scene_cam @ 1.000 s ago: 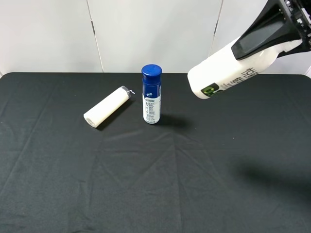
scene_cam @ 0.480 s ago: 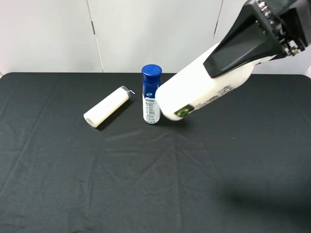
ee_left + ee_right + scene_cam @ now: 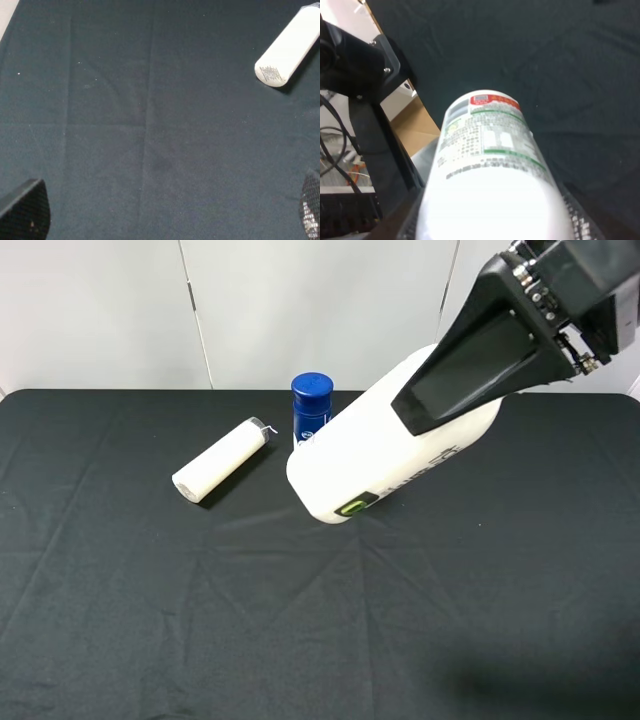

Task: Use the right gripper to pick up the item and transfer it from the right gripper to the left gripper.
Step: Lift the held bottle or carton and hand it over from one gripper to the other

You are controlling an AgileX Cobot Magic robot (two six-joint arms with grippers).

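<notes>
A black cloth-covered table point(image 3: 150, 620) is seen, with the blue-capped bottle point(image 3: 311, 400) standing upright near its far edge and taken here as the reference. The right gripper point(image 3: 450, 385) is held in the air to the right of and above that bottle. Its jaws are clamped on the item point(image 3: 370, 465), which is carried tilted, well clear of the cloth, with its lower end pointing down towards the blue-capped bottle. In the high view the lower body of the blue-capped bottle is hidden by the item and only the blue cap and upper body are left showing; whether the two are close or well apart in depth cannot be told. A cream tube point(image 3: 220, 460) is lying on its side just left of the blue-capped bottle. The left gripper point(image 3: 165, 215) is shown only in its wrist view: its fingertips are spread wide with nothing between them, above bare cloth. A handover could be spoiled if the item were released before the left jaws were closed on it, or if the blue-capped bottle were clipped and toppled by a low swing. Compared with a second ago, the item has been brought from well right of the blue-capped bottle to across it, and it looms much larger.
</notes>
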